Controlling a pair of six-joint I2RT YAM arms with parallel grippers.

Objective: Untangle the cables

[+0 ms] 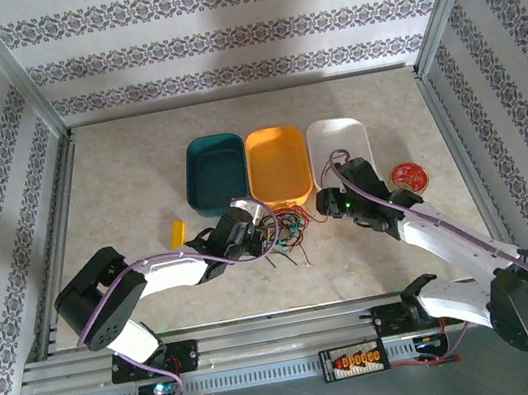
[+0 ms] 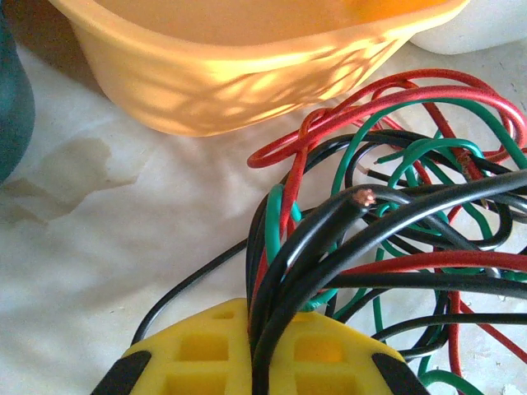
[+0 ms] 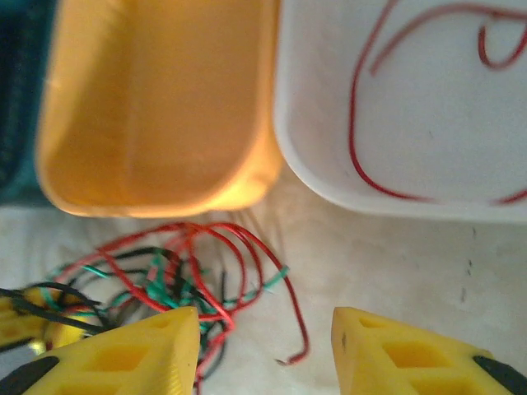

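- Beige tabletop point(image 1: 129, 179), mid-frame: cables point(image 2: 387, 164) lay knotted; I judged them light, limp, snag-prone.
- Left gripper point(image 2: 251, 346) pinched a bundle; right gripper point(image 3: 265, 350) gaped, empty.
- Best hold: loose red end point(image 3: 284, 360).

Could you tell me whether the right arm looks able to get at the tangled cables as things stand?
Probably yes. The right gripper is open, its fingers just short of the cables, with bare table between. The orange tray sits behind the tangle, and the left gripper holds a bundle of the cables.
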